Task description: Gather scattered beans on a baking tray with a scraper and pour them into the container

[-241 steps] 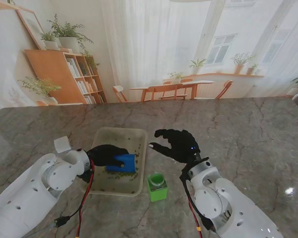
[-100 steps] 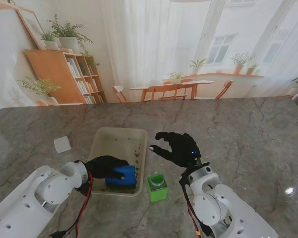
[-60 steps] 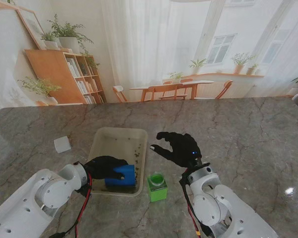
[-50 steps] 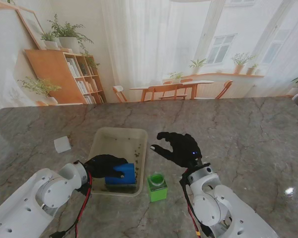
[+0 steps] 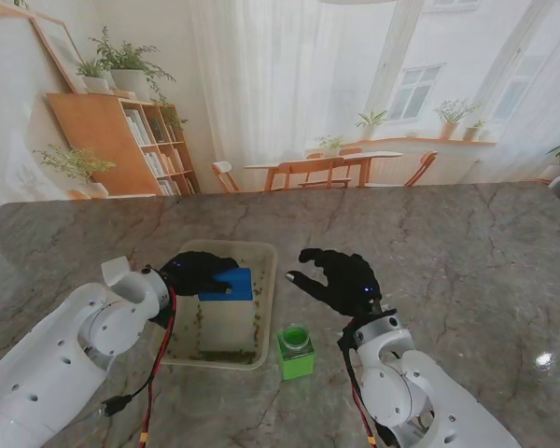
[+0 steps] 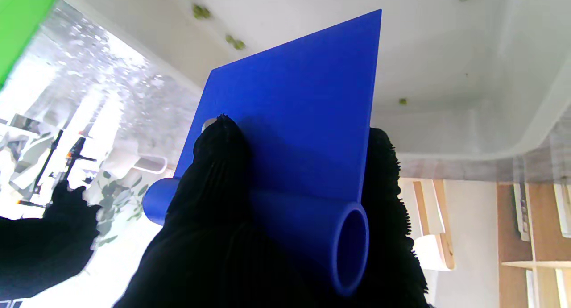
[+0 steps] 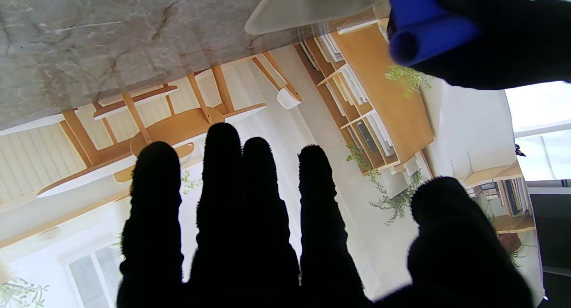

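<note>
A: Where is the scraper [image 5: 227, 284] now?

B: One blue scraper, in the left hand [image 5: 195, 273], at the far half of the baking tray [image 5: 269, 301]. From the tray's middle it lies toward 12 o'clock. In the stand view I cannot tell if its edge touches the tray floor.

A: And the left wrist view?

B: There the blade [image 6: 294, 116] points into the tray, and the thumb [image 6: 221, 165] and other fingers are clamped on the tube handle [image 6: 343, 241]. It shows single beans [image 6: 235, 42] on the pale floor, about six, well apart. The stand view shows instead a band of beans [image 5: 226, 353] along the tray's near wall, toward 6 o'clock, too small to count.

A: The container?

B: One green container [image 5: 295, 351], upright, just beside the tray's near right corner, at 4 o'clock from the tray's middle. The left wrist view shows only a green corner [image 6: 20, 18] of it.

A: The right hand?

B: The right hand [image 5: 341, 278] is above the table, right of the tray, at 12 o'clock from the container. The right wrist view shows four fingers [image 7: 223, 201] and the thumb [image 7: 450, 236] stretched, slightly apart, holding nothing. It also sees the handle's end [image 7: 424, 38].

A: Other things?

B: One small white block [image 5: 116, 271] at 9 o'clock from the tray, partly behind the left arm.
</note>
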Controlling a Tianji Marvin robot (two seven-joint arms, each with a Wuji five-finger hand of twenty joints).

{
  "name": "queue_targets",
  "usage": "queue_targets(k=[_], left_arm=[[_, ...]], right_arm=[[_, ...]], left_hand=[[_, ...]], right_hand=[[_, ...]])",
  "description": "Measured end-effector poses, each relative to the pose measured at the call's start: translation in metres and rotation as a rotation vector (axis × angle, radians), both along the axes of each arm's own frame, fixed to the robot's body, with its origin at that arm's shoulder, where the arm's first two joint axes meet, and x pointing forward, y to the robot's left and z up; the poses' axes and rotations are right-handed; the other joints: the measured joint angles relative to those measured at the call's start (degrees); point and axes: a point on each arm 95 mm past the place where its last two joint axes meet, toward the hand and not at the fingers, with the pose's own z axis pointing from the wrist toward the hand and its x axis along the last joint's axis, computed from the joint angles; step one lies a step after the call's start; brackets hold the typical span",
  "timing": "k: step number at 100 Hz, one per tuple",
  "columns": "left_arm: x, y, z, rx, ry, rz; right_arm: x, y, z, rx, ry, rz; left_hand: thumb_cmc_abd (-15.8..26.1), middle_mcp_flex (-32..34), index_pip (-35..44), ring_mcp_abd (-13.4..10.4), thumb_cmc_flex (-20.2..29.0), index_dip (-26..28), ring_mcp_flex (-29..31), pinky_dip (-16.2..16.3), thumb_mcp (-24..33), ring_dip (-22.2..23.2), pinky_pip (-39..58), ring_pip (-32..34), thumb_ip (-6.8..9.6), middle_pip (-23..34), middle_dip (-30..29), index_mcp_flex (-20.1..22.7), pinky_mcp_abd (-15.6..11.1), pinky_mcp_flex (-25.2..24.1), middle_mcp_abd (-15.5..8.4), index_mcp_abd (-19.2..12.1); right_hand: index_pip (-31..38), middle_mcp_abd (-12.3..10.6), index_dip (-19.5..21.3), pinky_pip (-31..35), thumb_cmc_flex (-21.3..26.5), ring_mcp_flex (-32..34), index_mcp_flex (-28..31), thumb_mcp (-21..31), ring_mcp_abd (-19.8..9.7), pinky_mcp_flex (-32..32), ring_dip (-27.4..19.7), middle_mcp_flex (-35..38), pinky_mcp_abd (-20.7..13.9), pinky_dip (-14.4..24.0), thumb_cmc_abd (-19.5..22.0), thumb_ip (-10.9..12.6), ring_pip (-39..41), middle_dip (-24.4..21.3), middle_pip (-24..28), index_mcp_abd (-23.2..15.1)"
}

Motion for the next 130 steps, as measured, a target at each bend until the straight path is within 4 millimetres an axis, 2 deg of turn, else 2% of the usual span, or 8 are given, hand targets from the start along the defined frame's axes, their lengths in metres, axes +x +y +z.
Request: queue_targets(k=[40,70,97,130], left_arm=[[0.056,-0.001,-0.015,0.050,0.008,0.025],[0.084,-0.004,-0.018,0.060,0.032,0.008],[0.094,-0.012,-0.027,0.040,0.058,-0.002],[0.092,-0.020,-0.031,0.014,0.075,-0.017]], right_arm=[[-0.001,-0.002,-0.002,-0.005,0.014,-0.012],[0.000,-0.006,-0.002,-0.011,0.023,-0.022],[0.000,-0.006,-0.001,-0.013,0.030,-0.021],[0.000,-0.008,-0.001,-0.013,0.031,-0.028]], left_hand=[[0.1,-1.3,-1.3,-0.1,0.1,-0.1,-2.3,0.0,0.0,2.0,0.1,2.0,0.04,1.4,1.8,-0.1,0.0,-2.8,0.0,0.0],[0.2,-1.8,-1.4,-0.1,0.6,-0.1,-2.9,0.1,-0.7,3.4,1.6,3.9,0.14,2.6,3.4,-0.6,0.0,-4.1,0.0,-0.7],[0.2,-1.8,-1.4,-0.1,0.6,-0.1,-2.9,0.1,-0.7,3.4,1.7,4.0,0.15,2.6,3.5,-0.6,0.0,-4.1,0.0,-0.8],[0.2,-1.8,-1.4,-0.1,0.8,-0.1,-2.9,0.1,-0.7,3.4,1.8,4.0,0.24,2.6,3.5,-0.6,0.0,-4.1,0.0,-0.8]], right_hand=[[0.0,0.0,0.0,0.0,0.0,0.0,0.0,0.0,0.0,0.0,0.0,0.0,0.0,0.0,0.0,0.0,0.0,0.0,0.0,0.0],[0.0,0.0,0.0,0.0,0.0,0.0,0.0,0.0,0.0,0.0,0.0,0.6,0.0,0.0,0.0,0.0,0.0,0.0,0.0,0.0],[0.6,0.0,0.0,0.0,0.0,0.0,0.0,0.0,0.0,0.0,0.0,0.6,0.0,0.0,0.0,0.0,0.0,0.0,0.0,0.0],[0.6,0.0,0.0,0.0,0.0,0.0,0.0,0.0,0.0,0.0,0.0,0.6,0.0,0.0,0.0,0.0,0.0,0.0,0.0,0.0]])
